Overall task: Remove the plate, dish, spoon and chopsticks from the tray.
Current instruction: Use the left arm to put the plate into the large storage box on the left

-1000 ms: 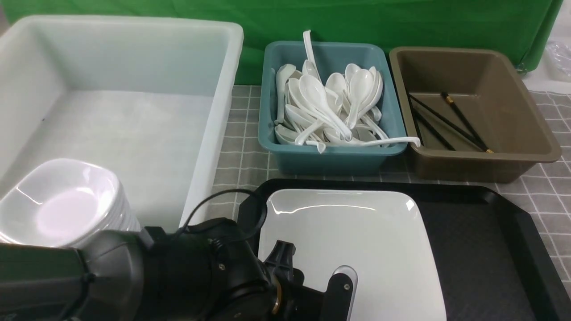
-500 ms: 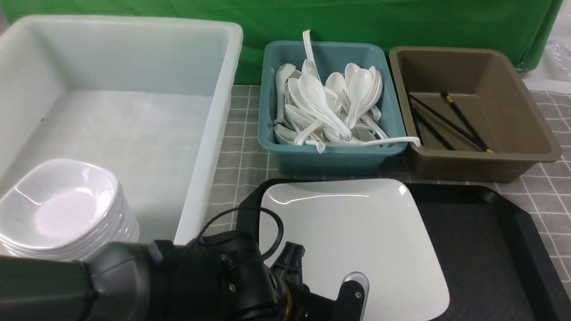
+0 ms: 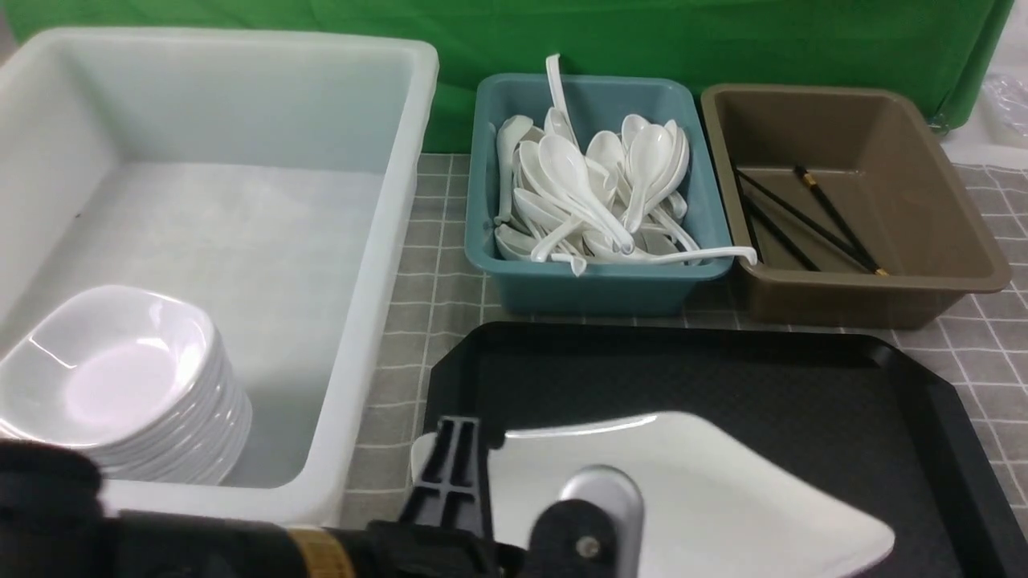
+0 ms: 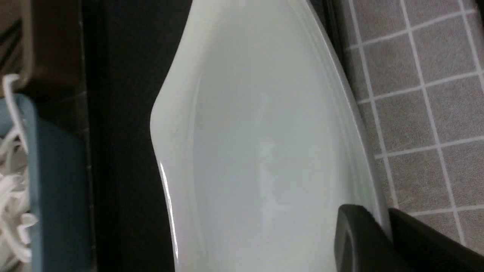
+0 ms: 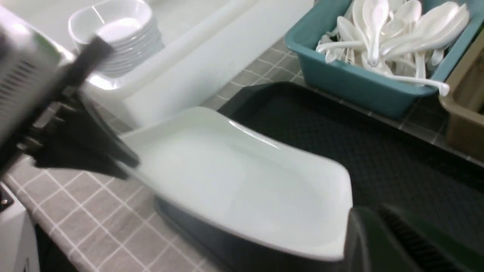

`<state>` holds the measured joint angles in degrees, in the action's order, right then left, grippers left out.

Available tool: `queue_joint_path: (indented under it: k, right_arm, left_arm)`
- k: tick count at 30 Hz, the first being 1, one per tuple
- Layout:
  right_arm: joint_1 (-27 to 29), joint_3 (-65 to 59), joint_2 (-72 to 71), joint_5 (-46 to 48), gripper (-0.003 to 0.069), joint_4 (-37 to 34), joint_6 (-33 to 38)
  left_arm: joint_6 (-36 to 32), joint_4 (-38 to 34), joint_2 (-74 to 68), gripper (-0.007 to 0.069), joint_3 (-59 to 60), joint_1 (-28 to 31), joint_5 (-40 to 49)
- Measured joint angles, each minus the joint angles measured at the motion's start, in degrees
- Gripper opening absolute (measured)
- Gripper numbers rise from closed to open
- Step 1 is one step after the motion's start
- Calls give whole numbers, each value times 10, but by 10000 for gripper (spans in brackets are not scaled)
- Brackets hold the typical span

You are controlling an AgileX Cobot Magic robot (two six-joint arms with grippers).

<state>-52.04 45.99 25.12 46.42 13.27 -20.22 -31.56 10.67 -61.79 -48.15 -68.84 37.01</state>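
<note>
Step in hand, I judge: lifting the plate off the tray. It juts out tilted beyond the left gripper, whose jaws are clamped on its rim. Best levelled before swinging clear. Only the right wrist view shows the right gripper, jaws together beside the plate's corner; whether they pinch it, I cannot tell

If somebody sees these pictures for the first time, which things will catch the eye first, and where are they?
First comes the large white plate, tilted over the near side of the black tray, its near-left rim clamped in the left pincer. Next come the teal tub behind the tray, heaped with white spoons, and the stack of small dishes in the white bin on the left.
</note>
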Motion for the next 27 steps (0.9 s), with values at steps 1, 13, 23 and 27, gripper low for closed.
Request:
queue_joint_path:
  k: [1, 13, 23, 27]
  right_arm:
    - [0, 0, 1, 0, 31, 1, -1]
    - [0, 53, 48, 7, 24, 23, -58]
    - [0, 109, 161, -44, 24, 16, -13]
    - [0, 126, 199, -52, 24, -11, 34]
  left_arm:
    - [0, 0, 4, 31, 0, 0, 0]
    - [173, 264, 117, 31, -97, 11, 93]
    - [32, 119, 21, 34, -103, 348, 38]
    - [-82, 26, -42, 36, -103, 512, -51]
